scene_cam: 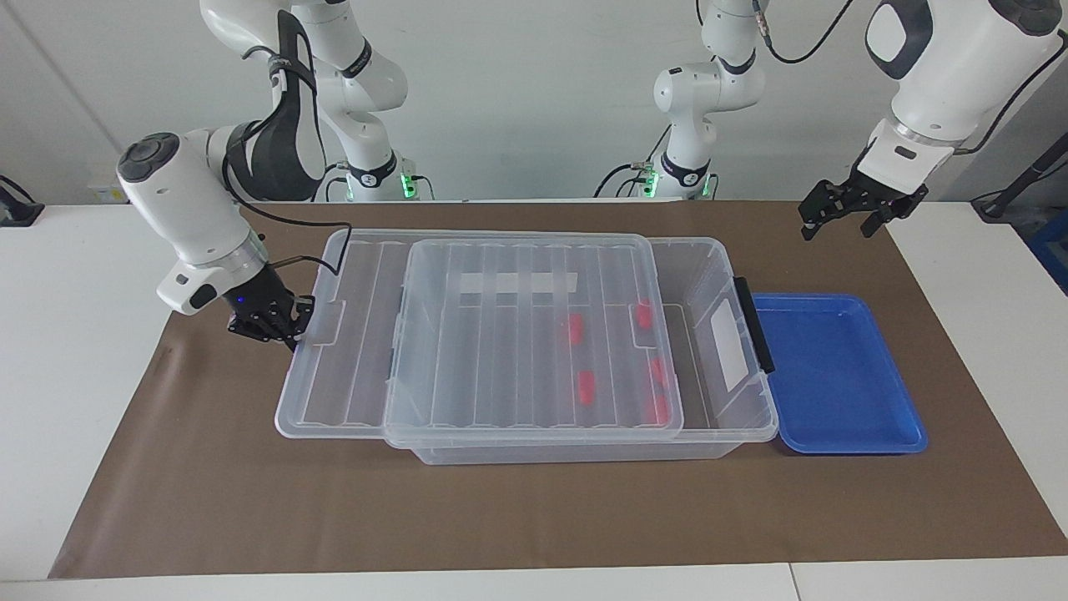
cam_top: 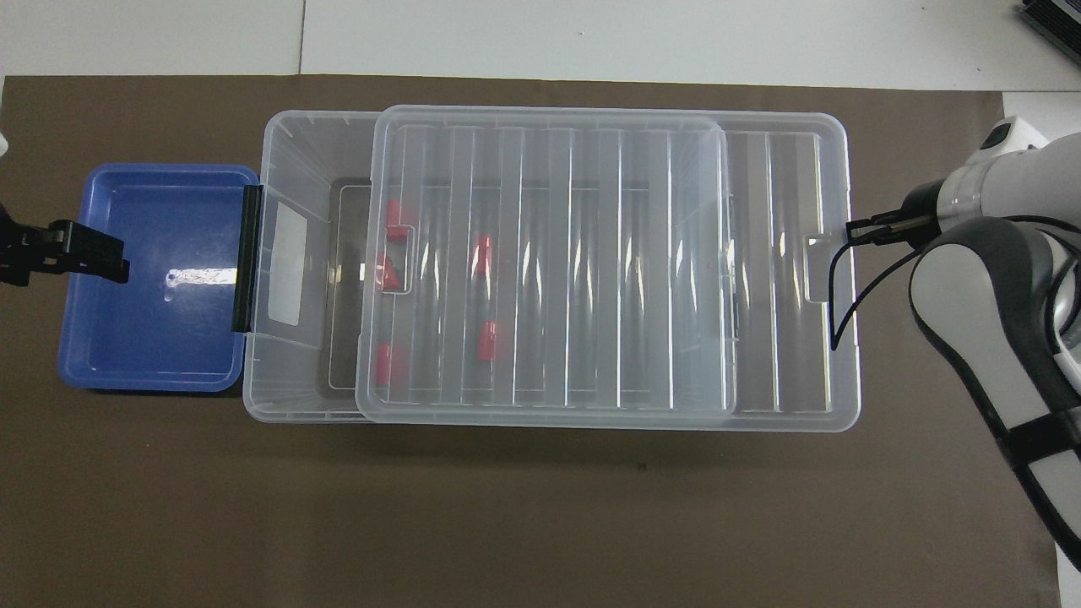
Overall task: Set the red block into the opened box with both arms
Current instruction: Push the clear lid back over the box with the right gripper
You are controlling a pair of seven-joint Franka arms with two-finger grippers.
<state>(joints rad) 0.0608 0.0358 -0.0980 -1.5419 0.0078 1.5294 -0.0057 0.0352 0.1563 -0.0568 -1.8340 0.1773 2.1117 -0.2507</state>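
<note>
You see the right claw [scene_cam: 288, 330] clenched, its tips against the end edge of the clear lid [scene_cam: 501, 334] at the right arm's end of the surface [scene_cam: 100, 334]. That lid lies over most of the box [scene_cam: 709, 275], leaving a strip uncovered beside the blue tray [scene_cam: 834, 367]. The red blocks [cam_top: 483, 253] sit inside the box, seen through the lid. Your left claw [scene_cam: 843, 213] hangs released above the brown mat [scene_cam: 534, 509] near the tray.

Right gripper [scene_cam: 288, 332] closed, left gripper [scene_cam: 843, 215] spread.
</note>
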